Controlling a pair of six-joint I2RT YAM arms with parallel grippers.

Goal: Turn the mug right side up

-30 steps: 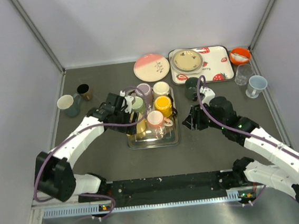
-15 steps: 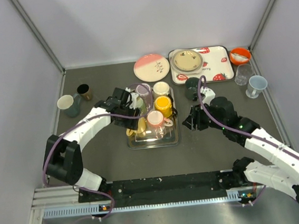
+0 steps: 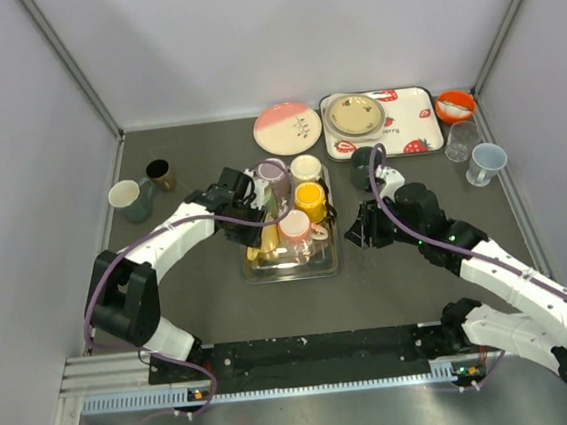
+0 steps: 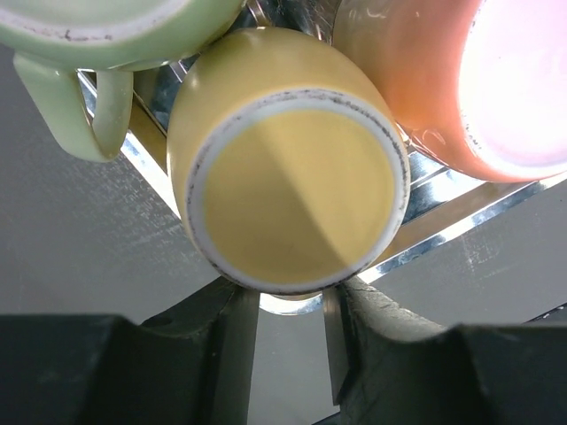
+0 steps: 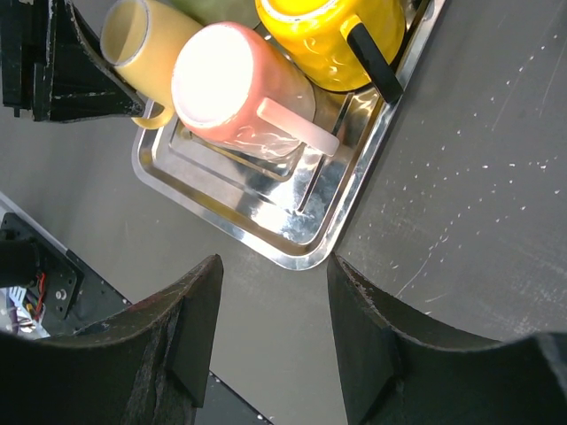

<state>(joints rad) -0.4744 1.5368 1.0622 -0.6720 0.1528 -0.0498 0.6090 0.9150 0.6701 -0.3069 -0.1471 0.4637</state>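
Pale yellow ceramic mug (image 4: 292, 186), upside down in shiny steel tray (image 3: 291, 272), 8 o'clock of pink handled mug (image 3: 294, 224): your left gripper (image 4: 288, 305), fingers (image 4: 232, 345) half-closed and hold unconfirmed, may lose it mid-turn.

Steel tray (image 3: 291, 270) mid-table holds:
- pink mug (image 3: 295, 226) near centre
- orange-yellow mug (image 3: 309, 200) with dark handle, just behind it
- cream cup (image 3: 305, 168) and lilac cup (image 3: 273, 171) along far edge
- green mug (image 4: 133, 27) at left side

Far edge of table: pink-white plate (image 3: 286, 128), strawberry-print tray (image 3: 417, 119) carrying beige plate (image 3: 355, 115), orange bowl (image 3: 454, 106).

Right side: clear glass (image 3: 462, 141), pale blue cup (image 3: 487, 163) near it.

Dark green mug (image 3: 362, 165) sits between both trays.

Left side: teal mug (image 3: 129, 199), small dark cup (image 3: 160, 173) just beside it.
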